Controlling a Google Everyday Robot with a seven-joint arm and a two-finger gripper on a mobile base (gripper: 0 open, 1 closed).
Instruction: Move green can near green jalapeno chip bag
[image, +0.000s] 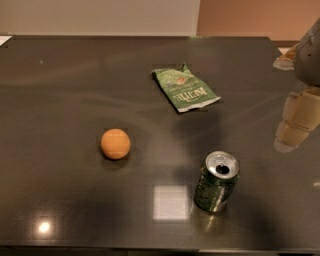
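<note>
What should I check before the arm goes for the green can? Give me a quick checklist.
1. The green can stands upright on the table: ok.
2. The gripper is at the can: not ok, it hangs by the right edge, apart from it.
3. Room beside the green jalapeno chip bag: ok, bare table around it.
4. The orange ball is off the path: ok, it lies left of both.
5. Can near bag: not ok, not yet done.
</note>
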